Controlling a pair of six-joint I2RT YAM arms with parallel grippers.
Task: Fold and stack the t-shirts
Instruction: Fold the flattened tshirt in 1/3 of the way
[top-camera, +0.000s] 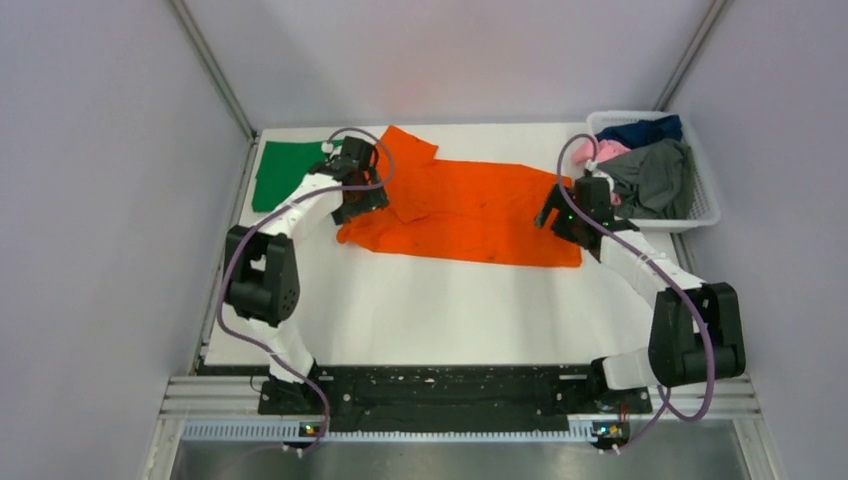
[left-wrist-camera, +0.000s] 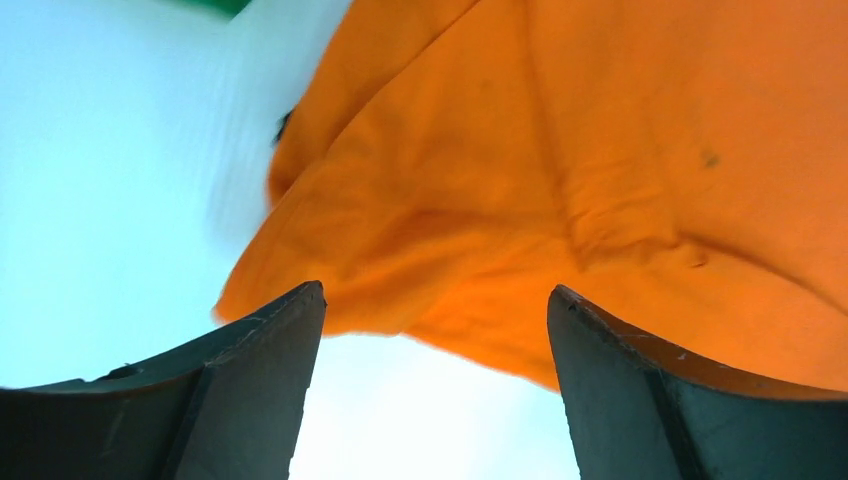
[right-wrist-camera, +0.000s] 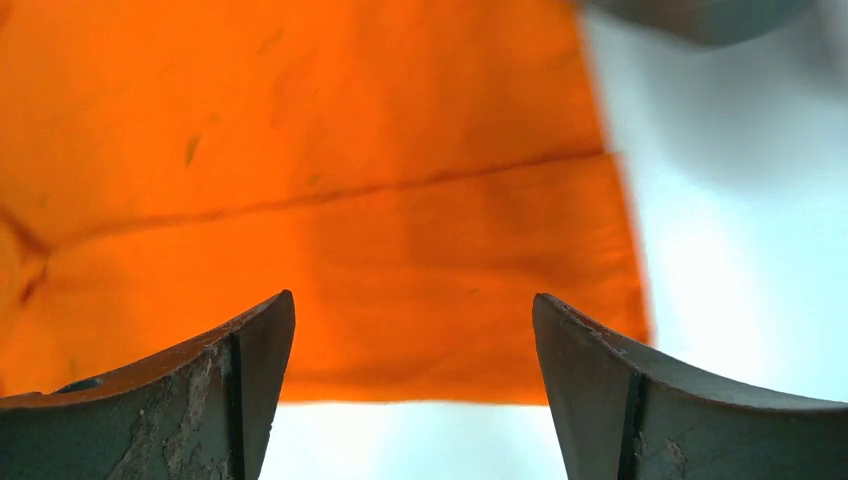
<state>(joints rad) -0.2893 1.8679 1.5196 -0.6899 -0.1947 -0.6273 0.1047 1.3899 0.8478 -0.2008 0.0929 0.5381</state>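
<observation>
Two sets of jaws hanging spread, orange t-shirt (top-camera: 470, 205) lying flat across mid-frame.
I'm hovering left gripper (left-wrist-camera: 435, 300) over its left end and right gripper (right-wrist-camera: 412, 300) over its right hem, both gripping nothing. Risk: a shallow pinch bunching the cloth, or the right arm clipping the basket (top-camera: 705, 215) at upper right. Green t-shirt (top-camera: 283, 172) is crowding upper left; bare table (top-camera: 430, 310) is lying below.
</observation>
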